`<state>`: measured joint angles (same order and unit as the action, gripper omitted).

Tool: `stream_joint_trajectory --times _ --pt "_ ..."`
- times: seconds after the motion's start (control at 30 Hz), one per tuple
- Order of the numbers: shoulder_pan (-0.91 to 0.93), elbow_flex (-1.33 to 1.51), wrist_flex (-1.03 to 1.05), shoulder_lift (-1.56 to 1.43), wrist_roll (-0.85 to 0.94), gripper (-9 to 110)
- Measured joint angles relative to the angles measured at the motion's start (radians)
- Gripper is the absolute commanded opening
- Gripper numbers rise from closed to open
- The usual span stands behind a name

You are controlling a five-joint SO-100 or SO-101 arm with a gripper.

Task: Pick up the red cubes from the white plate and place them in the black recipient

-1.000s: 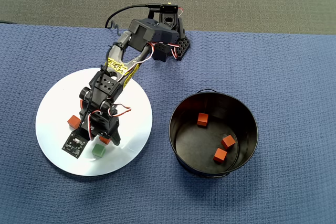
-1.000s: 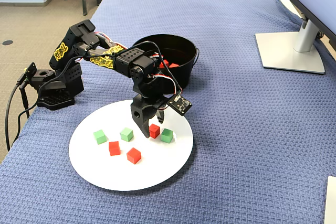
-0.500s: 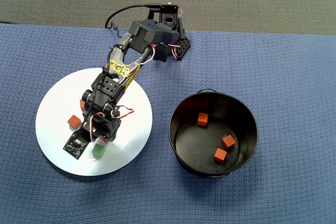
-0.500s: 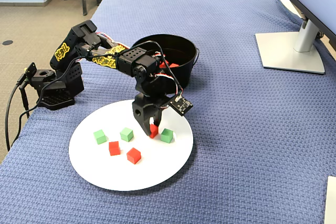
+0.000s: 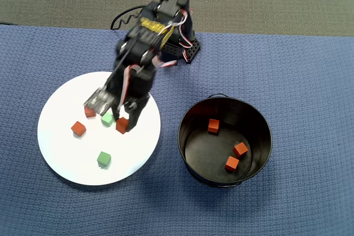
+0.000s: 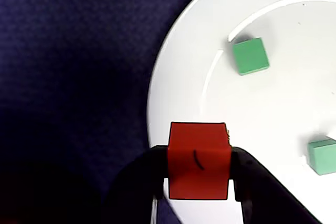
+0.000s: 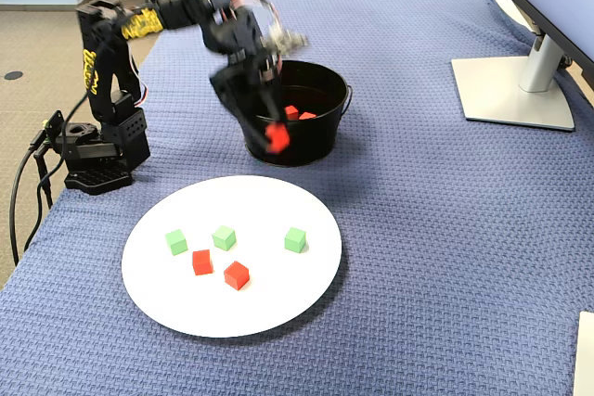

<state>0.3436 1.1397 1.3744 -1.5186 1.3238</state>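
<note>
Three green cubes (image 7: 224,237) lie near a blue woven cloth's (image 7: 445,229) left side, a monitor stand (image 7: 515,90) far right.

hand (image 5: 126,125) seemingly gripping red cube (image 5: 121,125), above white plate (image 5: 61,158)

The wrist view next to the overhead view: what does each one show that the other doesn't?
Only the wrist view shows how the hand pinches a red cube, one finger on each side. Only the overhead view shows the black pot with three red cubes inside, the arm's base, and two more red cubes on the plate. Both show the white plate, green cubes and the blue cloth.
</note>
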Motion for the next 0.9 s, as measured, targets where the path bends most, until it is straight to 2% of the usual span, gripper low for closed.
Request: stream_joint_trajectory --times 0.33,0.43,0.53,0.7,0.9 --pt "-0.407 0.265 -0.071 -0.308 -0.247 1" --pt "-0.549 0.322 -0.083 -0.347 -0.311 32" --pt "-0.640 0.330 -0.087 -0.351 -0.359 36" --pt "-0.574 0.270 -0.087 -0.310 -0.359 34" --pt "-0.316 0.198 -0.107 -0.221 -0.333 31"
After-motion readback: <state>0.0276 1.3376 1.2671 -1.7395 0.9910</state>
